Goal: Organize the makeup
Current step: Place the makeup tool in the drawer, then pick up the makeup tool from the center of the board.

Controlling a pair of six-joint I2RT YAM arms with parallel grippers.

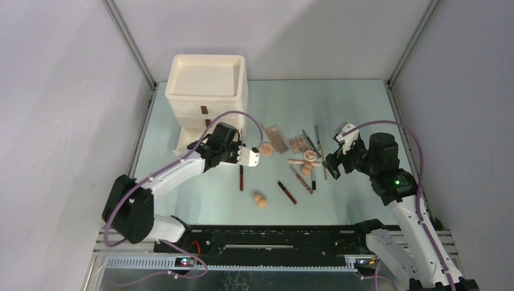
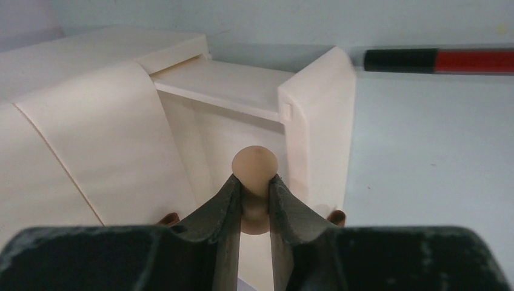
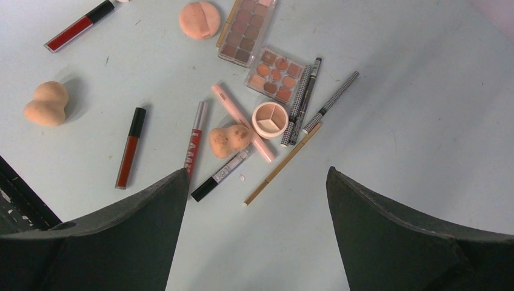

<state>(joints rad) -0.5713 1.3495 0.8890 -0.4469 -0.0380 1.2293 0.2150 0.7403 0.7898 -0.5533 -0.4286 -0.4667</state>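
Note:
My left gripper (image 2: 256, 182) is shut on a peach gourd-shaped sponge (image 2: 255, 163) and holds it over an open drawer (image 2: 218, 85) of the cream box (image 1: 206, 79). A dark-red tube (image 2: 460, 61) lies beyond it. My right gripper (image 3: 256, 170) is open and empty above the table, to the right of the loose makeup (image 1: 332, 165). Below it lie two palettes (image 3: 247, 30), a round compact (image 3: 270, 119), a round puff (image 3: 200, 19), two sponges (image 3: 229, 138), red tubes (image 3: 130, 148) and thin pencils (image 3: 330, 100).
The left arm (image 1: 182, 167) crosses the front of the three-drawer box at the back left. Grey walls close in the table (image 1: 357, 97) on three sides. A black rail (image 1: 273, 236) runs along the near edge.

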